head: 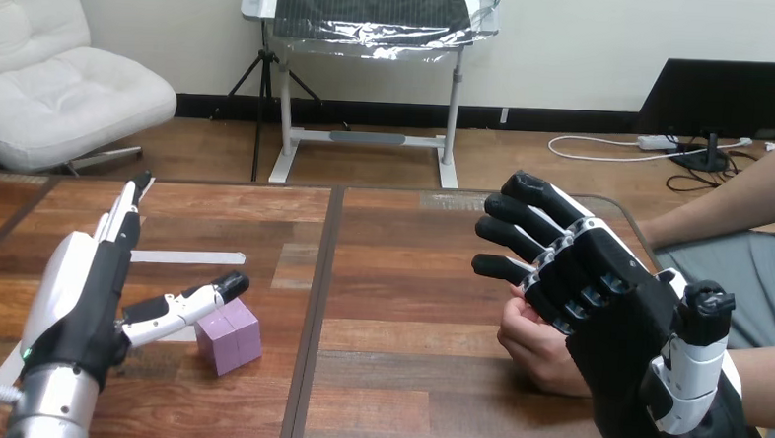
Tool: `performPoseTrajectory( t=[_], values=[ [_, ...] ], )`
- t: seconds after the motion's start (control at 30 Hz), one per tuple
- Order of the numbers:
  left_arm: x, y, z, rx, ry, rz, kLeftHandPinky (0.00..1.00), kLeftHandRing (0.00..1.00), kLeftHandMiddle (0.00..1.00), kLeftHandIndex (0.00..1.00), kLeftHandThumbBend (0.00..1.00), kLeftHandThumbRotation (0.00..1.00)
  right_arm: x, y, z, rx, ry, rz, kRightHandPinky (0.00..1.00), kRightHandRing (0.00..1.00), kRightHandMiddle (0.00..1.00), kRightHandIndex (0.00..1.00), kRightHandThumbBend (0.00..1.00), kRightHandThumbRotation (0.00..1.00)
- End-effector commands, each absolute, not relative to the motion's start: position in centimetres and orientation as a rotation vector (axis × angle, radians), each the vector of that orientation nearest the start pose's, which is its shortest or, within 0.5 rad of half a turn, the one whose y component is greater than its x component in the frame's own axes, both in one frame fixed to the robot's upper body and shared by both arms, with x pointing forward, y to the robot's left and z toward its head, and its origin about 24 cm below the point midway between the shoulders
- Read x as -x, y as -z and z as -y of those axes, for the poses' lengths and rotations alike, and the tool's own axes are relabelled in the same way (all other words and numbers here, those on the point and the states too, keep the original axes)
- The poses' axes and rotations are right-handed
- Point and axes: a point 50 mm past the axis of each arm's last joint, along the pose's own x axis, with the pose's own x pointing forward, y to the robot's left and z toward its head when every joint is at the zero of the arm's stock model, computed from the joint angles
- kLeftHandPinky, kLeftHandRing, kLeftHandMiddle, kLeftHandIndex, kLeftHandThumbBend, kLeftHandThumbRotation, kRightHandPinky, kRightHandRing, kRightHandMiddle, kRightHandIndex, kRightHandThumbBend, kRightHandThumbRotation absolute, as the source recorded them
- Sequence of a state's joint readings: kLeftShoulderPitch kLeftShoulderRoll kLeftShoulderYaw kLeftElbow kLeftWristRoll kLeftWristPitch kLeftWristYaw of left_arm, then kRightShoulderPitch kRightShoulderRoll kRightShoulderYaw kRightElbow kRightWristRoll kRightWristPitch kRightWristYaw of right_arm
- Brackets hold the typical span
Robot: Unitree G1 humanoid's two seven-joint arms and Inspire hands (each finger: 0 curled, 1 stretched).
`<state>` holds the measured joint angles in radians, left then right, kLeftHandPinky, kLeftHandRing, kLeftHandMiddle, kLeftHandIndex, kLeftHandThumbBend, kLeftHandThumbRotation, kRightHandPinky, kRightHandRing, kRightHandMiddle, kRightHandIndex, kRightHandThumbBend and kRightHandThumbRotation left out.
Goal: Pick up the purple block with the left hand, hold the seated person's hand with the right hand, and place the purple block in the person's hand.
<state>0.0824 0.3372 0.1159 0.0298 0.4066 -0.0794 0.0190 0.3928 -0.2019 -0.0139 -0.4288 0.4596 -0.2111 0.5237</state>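
Table [401, 279]: left hand [89, 295] spread, thumb beside block [228, 337]; right hand [607, 298] uncurled, over person's hand [531, 344], not clasping. Risk: thumb nudges block aside before grasp

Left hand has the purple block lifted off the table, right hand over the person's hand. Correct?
No. In the head view the purple block rests on the table, beside the thumb of the open left hand, not lifted. The right hand is over the person's hand, as stated.
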Motion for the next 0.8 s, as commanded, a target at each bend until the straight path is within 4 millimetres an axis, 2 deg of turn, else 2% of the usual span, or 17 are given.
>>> performPoseTrajectory(
  t=[0.0, 0.4, 0.77],
  values=[
    [-25.5, -5.9, -23.8, -0.798, -0.081, 0.013, 0.94, 1.00, 1.00, 1.00, 0.86, 0.48, -17.4, -10.6, 17.4, -0.144, -0.470, 0.409, 0.80, 0.87, 0.87, 0.87, 0.91, 0.98],
    [-26.9, -5.2, -23.9, -0.861, -0.050, -0.051, 0.88, 1.00, 1.00, 0.99, 0.89, 0.45, -17.4, -10.5, 17.4, -0.164, -0.478, 0.407, 0.80, 0.87, 0.87, 0.88, 0.90, 0.97],
    [-27.8, -4.4, -23.7, -0.912, -0.002, -0.090, 0.88, 0.98, 1.00, 0.97, 0.91, 0.44, -17.3, -10.6, 17.5, -0.163, -0.473, 0.408, 0.79, 0.87, 0.87, 0.87, 0.91, 0.96]
  ],
)
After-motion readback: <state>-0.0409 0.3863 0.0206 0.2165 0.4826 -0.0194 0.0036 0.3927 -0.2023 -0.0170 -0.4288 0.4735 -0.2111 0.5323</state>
